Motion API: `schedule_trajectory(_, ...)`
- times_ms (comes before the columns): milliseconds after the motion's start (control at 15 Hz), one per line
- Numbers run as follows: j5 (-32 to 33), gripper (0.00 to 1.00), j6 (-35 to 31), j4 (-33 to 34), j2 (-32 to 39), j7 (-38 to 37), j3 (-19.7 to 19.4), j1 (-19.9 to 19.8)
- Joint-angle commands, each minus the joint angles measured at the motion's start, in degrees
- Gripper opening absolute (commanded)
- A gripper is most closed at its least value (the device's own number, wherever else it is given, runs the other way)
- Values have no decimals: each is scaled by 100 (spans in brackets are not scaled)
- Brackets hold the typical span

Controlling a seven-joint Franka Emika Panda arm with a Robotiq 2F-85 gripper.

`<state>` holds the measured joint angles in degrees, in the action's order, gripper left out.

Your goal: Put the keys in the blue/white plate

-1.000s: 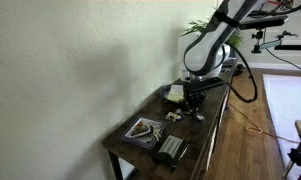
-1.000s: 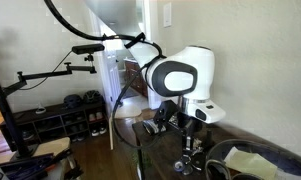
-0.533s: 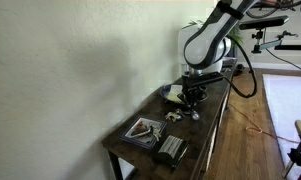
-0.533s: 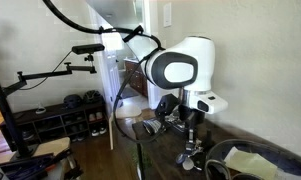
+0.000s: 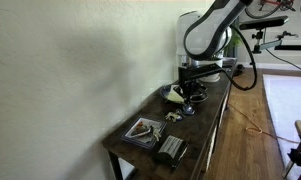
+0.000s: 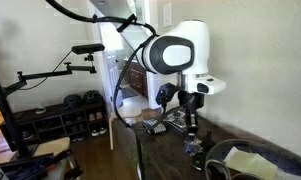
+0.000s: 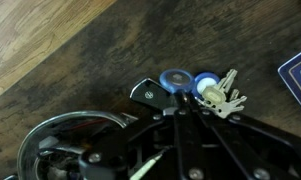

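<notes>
Jaws together. By the wrist view they are clamped on one of the two blue tags. The pinch point itself is hidden behind the fingertips, so the hold is a judgement. The bunch sits right at the jaw tips, apparently hanging clear of the dark counter (image 7: 90,105).

The keys' long axis runs across the wrist view: black fob (image 7: 145,92) on one side, blades splayed toward the other. The blades point at the plate (image 7: 298,70), of which only a blue-rimmed corner shows at the frame edge. Keys and plate are apart.

In an exterior view the plate (image 5: 143,129) lies further along the counter than the arm (image 5: 205,40), toward the near end, with a small pale item between them. A dark dish (image 5: 174,92) sits just beside the jaws, on the far side from the plate.

Step judged: carry. The next move needs travel along the counter's length to the plate, then release over its centre. Risk — the dangling fob could catch the rim.
</notes>
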<state>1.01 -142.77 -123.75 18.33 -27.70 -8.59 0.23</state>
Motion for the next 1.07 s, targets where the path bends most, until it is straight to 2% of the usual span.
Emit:
schedule_trajectory(0, 251, 3, 168, -58, -217, -79, -9, 189)
schedule_trajectory(733, 771, 3, 279, 625, 146, -159, 102, 649)
schedule_trajectory(1000, 768, 3, 369, 1027, 422, -114, 201, 774)
